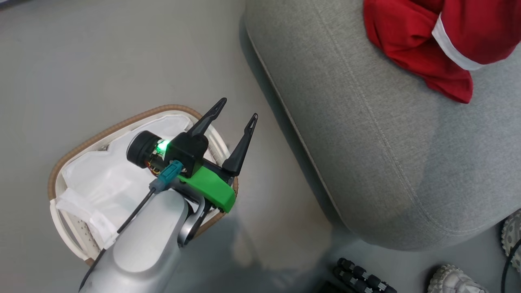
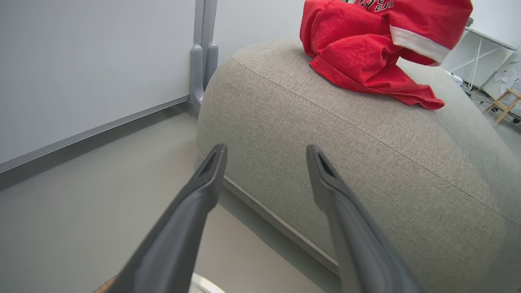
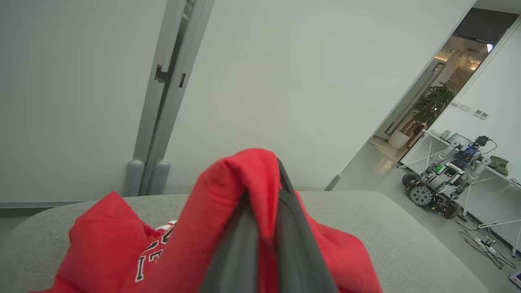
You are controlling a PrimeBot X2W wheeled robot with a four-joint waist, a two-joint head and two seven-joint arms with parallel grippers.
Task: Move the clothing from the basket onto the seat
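My L gripper [image 1: 239, 108] hangs over the basket [image 1: 101, 132], fingers spread wide w/ nothing btwn them, tips aimed toward the seat [image 1: 366, 142]. The basket sits on the floor just beside the seat, its white liner [image 1: 106, 179] showing inside. My R gripper [image 3: 264, 195] is clamped tight on a fold of the clothing [image 3: 228, 191], w/ red fabric draped over one finger. The rest of the clothing lies bunched on top of the seat, well apart from the basket, w/ white trim & lettering visible.
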